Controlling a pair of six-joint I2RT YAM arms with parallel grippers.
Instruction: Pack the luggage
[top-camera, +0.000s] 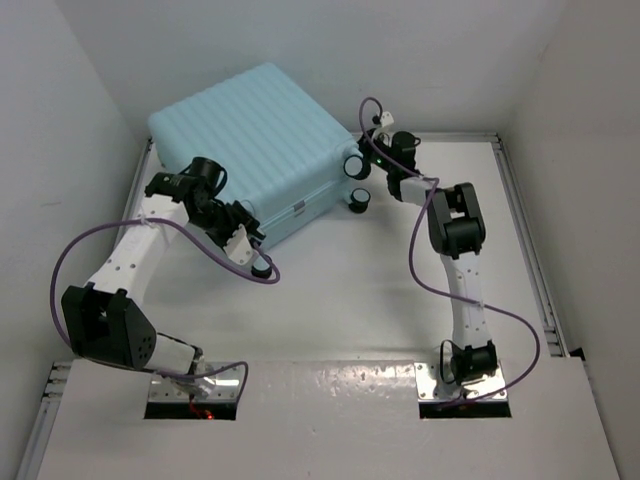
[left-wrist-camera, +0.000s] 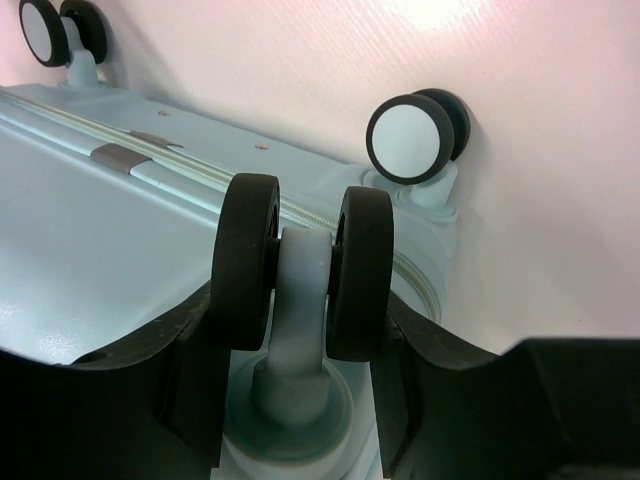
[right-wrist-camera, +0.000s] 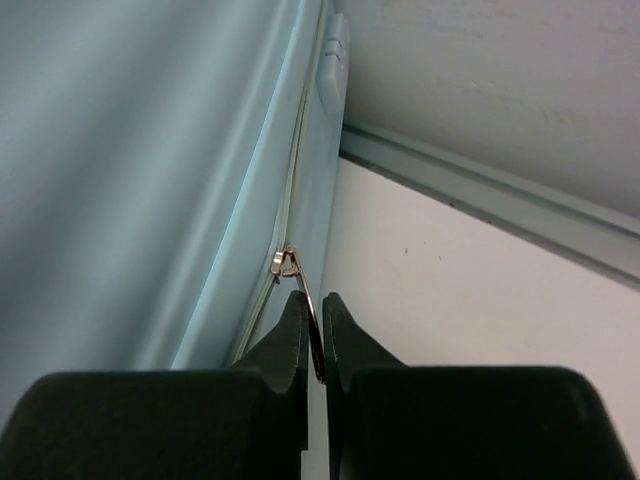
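Note:
The luggage (top-camera: 250, 140), a large pale blue ribbed suitcase, lies closed on the white table at the back left. My left gripper (top-camera: 252, 250) is at its near corner. In the left wrist view its fingers (left-wrist-camera: 195, 370) clasp both sides of a black twin wheel (left-wrist-camera: 300, 265) on a pale blue stem. My right gripper (top-camera: 366, 138) is at the case's right corner. In the right wrist view it (right-wrist-camera: 313, 308) is shut on the thin metal zipper pull (right-wrist-camera: 303, 285), which hangs from the slider (right-wrist-camera: 281, 262) on the seam of the luggage (right-wrist-camera: 130, 180).
Two more wheels (top-camera: 356, 166) (top-camera: 358, 200) stick out on the case's right side, and others show in the left wrist view (left-wrist-camera: 405, 138) (left-wrist-camera: 45, 30). A grey rail (right-wrist-camera: 480, 190) edges the table. White walls enclose the back and sides. Purple cables (top-camera: 425, 260) loop beside both arms.

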